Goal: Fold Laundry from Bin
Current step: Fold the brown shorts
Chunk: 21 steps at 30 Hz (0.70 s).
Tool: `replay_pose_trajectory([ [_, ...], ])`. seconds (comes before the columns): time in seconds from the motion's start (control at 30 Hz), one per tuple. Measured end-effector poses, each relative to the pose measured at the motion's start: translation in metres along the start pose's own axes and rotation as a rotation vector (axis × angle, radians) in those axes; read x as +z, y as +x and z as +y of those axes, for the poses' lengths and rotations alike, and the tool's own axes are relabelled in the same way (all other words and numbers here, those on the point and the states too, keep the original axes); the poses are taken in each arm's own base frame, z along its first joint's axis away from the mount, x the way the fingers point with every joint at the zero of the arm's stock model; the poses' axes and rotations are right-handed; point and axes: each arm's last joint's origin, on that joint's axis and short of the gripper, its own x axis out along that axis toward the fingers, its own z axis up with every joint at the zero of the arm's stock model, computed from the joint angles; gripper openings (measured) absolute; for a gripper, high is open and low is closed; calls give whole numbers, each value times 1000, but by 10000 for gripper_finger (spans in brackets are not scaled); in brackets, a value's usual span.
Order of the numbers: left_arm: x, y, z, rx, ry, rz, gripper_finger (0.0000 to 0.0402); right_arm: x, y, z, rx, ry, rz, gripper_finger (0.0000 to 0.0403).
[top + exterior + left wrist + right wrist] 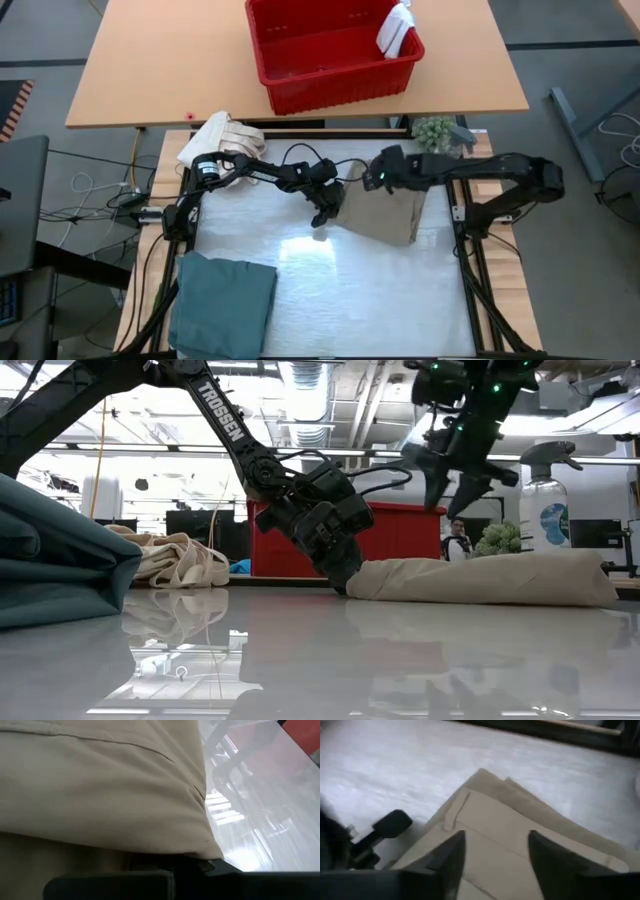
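One bin (330, 55), two folded garments (222, 300), two arms.

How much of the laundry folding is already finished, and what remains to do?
Done: the teal garment lies folded at the table's near left corner. In hand: the tan trousers lie folded mid-table; the left gripper is shut at their edge, while the right gripper hovers above with jaws open. Left: a white cloth sits in the red bin.

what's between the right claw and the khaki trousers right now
Nothing visible. The right claw hangs open just above the folded khaki trousers, bare cloth between its fingers. The left claw is shut at the trousers' near edge, off to one side.
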Motion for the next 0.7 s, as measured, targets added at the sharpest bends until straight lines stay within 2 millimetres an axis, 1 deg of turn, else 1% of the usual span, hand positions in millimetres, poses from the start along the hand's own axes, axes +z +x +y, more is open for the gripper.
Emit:
replay_pose_trajectory([
  [0.07,1,0,0,1,0,-1,0,-11,4,6,-55,-6,-15,179],
  [0.2,2,-2,-1,3,-4,-4,0,-34,19,14,-174,-7,5,47],
  [0.23,3,-3,-2,4,-4,-4,0,-39,23,17,-190,-22,16,25],
  [0.27,3,-4,-2,3,-7,-1,0,-43,28,19,-203,-36,27,19],
  [0.37,5,-6,-4,3,-27,2,0,-53,43,23,-245,-53,71,22],
  [0.47,6,-10,-7,0,-58,15,0,-64,57,24,-293,-94,126,15],
  [0.6,3,-21,-17,0,-153,117,0,-78,74,26,-345,-147,188,14],
  [0.7,0,-33,-27,45,-253,211,0,-85,84,30,-346,-174,212,14],
])
